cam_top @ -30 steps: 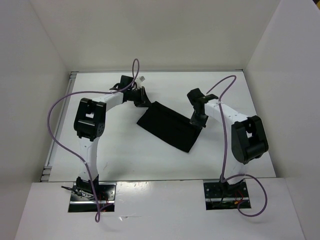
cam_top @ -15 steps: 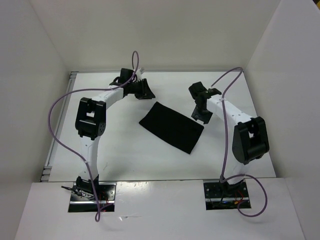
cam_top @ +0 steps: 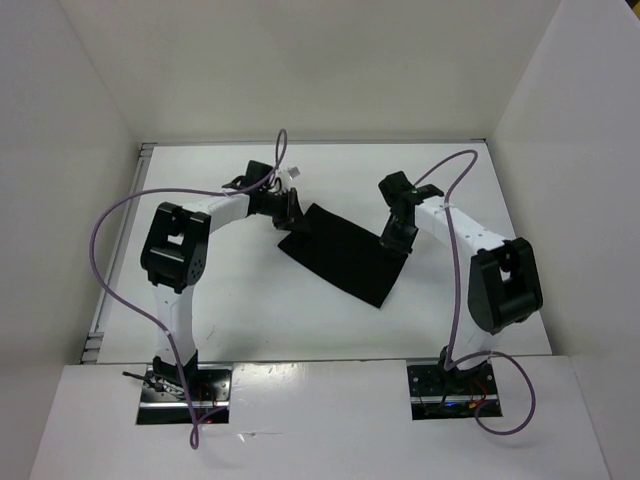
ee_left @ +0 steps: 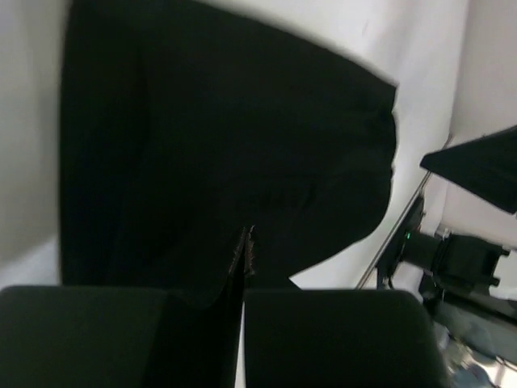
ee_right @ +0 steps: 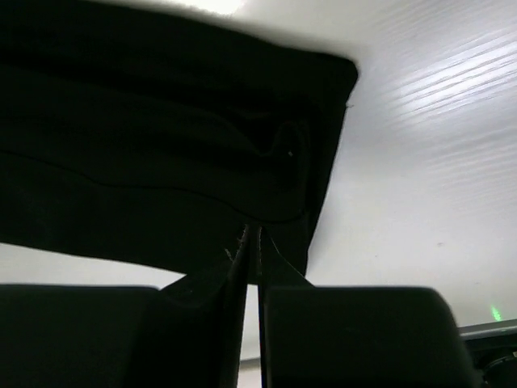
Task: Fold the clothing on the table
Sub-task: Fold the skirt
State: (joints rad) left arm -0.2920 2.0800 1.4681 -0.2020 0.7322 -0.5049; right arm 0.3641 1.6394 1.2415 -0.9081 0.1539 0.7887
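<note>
Smooth white rectangular table [cam_top: 240, 310], thin metal edge [cam_top: 118, 250] along 9 o'clock, boxed in by plain white upright walls [cam_top: 330, 70]. Plain black soft fabric clothing [cam_top: 345, 255] lies near table centre, long axis 10 to 4 o'clock. Left gripper [cam_top: 292, 215] pressed together, above its 10 o'clock edge. Right gripper [cam_top: 398, 238] hovers near the 2 o'clock corner, fingers nearly touching.

Black clothing [cam_top: 345, 257] on table [cam_top: 250, 305], left gripper [cam_top: 294, 216], right gripper [cam_top: 397, 238] at corners
</note>
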